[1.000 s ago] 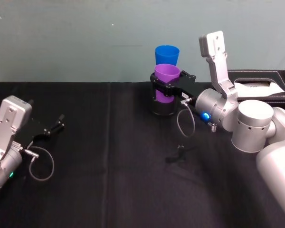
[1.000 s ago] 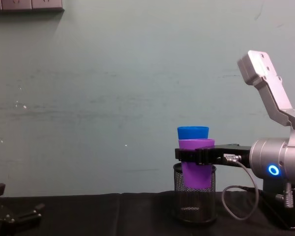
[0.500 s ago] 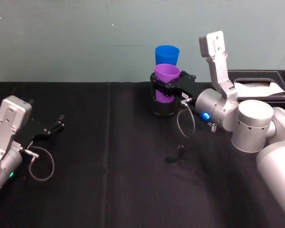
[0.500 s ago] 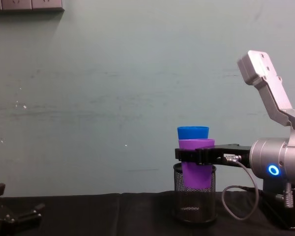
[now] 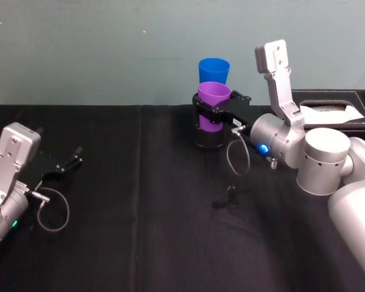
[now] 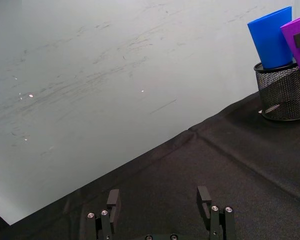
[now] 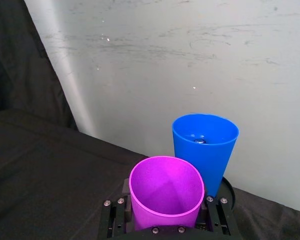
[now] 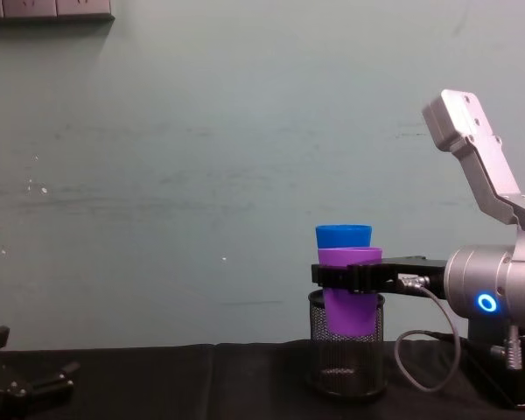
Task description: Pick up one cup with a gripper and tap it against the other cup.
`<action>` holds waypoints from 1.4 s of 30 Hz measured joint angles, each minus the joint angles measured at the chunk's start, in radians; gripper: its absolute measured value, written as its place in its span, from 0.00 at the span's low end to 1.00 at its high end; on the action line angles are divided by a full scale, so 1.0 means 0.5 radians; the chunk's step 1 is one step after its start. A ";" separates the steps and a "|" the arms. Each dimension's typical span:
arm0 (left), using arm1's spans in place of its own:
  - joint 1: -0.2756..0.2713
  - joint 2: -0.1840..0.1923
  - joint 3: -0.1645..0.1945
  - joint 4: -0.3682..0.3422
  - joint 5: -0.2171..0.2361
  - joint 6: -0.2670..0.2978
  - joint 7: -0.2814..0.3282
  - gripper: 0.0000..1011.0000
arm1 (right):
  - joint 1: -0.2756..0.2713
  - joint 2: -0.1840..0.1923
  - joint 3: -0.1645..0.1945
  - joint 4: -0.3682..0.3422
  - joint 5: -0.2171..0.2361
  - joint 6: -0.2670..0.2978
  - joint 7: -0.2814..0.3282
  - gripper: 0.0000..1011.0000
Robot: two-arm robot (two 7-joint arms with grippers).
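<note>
The purple cup (image 5: 212, 96) hangs upright above the black table, my right gripper (image 5: 214, 114) shut around its wall just below the rim. Right behind it stands the blue cup (image 5: 213, 69), set in a black mesh pen holder (image 5: 208, 140). In the right wrist view the purple cup (image 7: 165, 192) sits between the fingers, its rim close against the blue cup (image 7: 205, 145); I cannot tell whether they touch. The chest view has the purple cup (image 8: 337, 256) overlapping the blue cup (image 8: 343, 235). My left gripper (image 5: 64, 161) rests open at the table's left.
A black box (image 5: 328, 112) with white paper in it stands at the back right, behind my right arm. A small black part (image 5: 228, 198) lies on the cloth in the middle. A pale wall closes off the table's far edge.
</note>
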 joint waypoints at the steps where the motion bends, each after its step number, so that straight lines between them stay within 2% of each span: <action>1: 0.000 0.000 0.000 0.000 0.000 0.000 0.000 0.99 | 0.000 0.000 0.000 0.000 0.000 0.000 0.000 0.72; 42: 0.000 0.000 0.000 0.000 0.000 0.000 0.000 0.99 | 0.000 0.000 0.000 0.000 0.000 0.000 0.000 0.72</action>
